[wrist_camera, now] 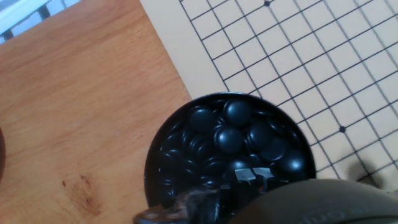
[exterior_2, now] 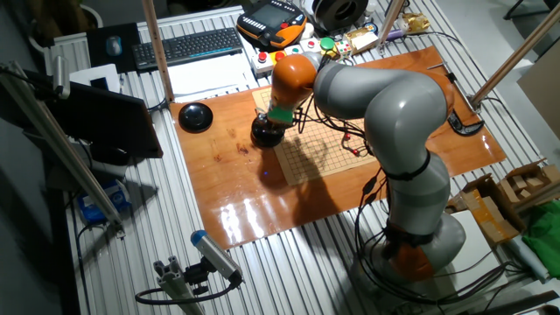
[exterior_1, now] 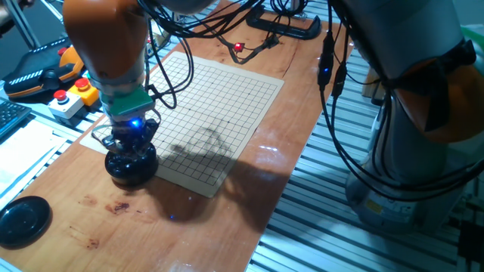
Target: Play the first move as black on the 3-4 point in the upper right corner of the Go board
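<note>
A round black bowl [exterior_1: 130, 169] full of glossy black stones [wrist_camera: 229, 139] stands on the wooden table, touching the near left edge of the Go board [exterior_1: 215, 113]. My gripper [exterior_1: 130, 145] reaches straight down into the bowl. In the hand view the fingertips [wrist_camera: 249, 177] sit low among the stones, close together. I cannot tell whether they hold a stone. The board [wrist_camera: 298, 56] is bare, with no stones on its grid. I cannot pick out the 3-4 point from the other crossings. The bowl [exterior_2: 265, 133] and board [exterior_2: 319, 156] also show in the other fixed view.
The bowl's black lid [exterior_1: 23, 221] lies on the table at the near left. An emergency-stop box [exterior_1: 69, 100] and an orange pendant [exterior_1: 38, 69] sit beyond the table's left edge. Cables [exterior_1: 249, 47] lie past the board's far side. The arm's base [exterior_2: 411, 227] stands to the right.
</note>
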Controlling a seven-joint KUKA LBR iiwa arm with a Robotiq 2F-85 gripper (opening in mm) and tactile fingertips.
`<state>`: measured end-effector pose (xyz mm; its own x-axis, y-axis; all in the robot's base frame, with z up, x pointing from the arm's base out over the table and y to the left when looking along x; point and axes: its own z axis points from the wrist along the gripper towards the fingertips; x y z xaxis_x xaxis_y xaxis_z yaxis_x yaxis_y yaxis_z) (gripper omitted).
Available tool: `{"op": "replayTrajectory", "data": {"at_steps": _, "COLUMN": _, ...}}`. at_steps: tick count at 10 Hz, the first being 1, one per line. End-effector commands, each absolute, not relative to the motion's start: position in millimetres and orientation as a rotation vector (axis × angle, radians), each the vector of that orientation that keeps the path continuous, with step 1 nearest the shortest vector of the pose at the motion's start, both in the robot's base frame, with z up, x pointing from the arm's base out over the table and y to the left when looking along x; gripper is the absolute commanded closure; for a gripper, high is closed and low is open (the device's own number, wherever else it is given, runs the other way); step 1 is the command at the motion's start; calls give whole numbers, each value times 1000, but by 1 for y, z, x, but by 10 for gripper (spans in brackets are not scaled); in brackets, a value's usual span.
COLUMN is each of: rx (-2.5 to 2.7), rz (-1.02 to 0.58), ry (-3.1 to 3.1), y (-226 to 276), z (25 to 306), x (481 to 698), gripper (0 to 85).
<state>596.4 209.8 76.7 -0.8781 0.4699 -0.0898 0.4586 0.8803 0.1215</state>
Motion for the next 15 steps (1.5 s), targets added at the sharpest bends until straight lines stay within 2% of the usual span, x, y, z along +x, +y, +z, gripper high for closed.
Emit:
{"op": "replayTrajectory", "data": {"at_steps": 1, "rx": 744, "rz": 158, "ry": 2925, "y": 213, "z": 77, "x": 596, "gripper": 667}}
{"op": "replayTrajectory", "data": {"at_steps": 3, "rx": 762, "rz": 186, "ry": 2911, "y": 220, "z": 75, "x": 595, "gripper": 587}}
{"op": "replayTrajectory", "data": {"at_steps": 15, "rx": 746, "rz": 150, "ry": 2886, "y": 226, "z": 68, "x": 595, "gripper": 583}}
